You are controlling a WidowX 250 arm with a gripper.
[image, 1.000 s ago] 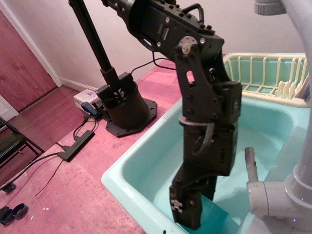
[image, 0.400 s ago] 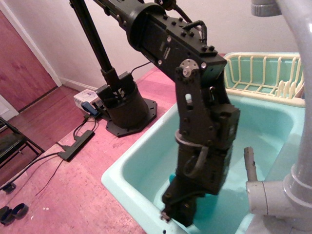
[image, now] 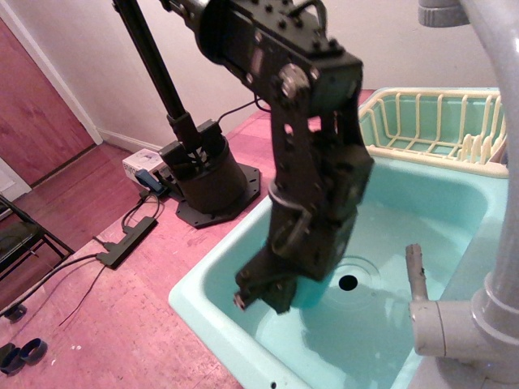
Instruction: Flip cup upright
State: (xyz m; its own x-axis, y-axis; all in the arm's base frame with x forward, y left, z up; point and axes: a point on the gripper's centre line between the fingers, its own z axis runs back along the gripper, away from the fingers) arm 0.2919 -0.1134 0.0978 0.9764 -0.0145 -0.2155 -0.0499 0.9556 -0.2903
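The teal cup [image: 313, 292] shows only as a darker turquoise patch beside and behind the black fingers. It is held above the floor of the pale mint sink [image: 438, 219], left of the drain hole [image: 348, 282]. My gripper [image: 263, 298] is tilted, pointing down and to the left over the sink's front left part, and is shut on the cup. Most of the cup is hidden by the gripper body, so I cannot tell which way its mouth faces.
A cream-and-mint dish rack [image: 430, 121] stands behind the sink. A grey faucet pipe [image: 486, 316] and its lever [image: 416, 271] stand at the right front. The arm's base [image: 207, 182], a power strip [image: 126, 241] and cables lie on the pink surface at left.
The gripper has swung to the left from the sink's front right, tilting as it went. The teal cup has moved with it. The drain hole is now uncovered.
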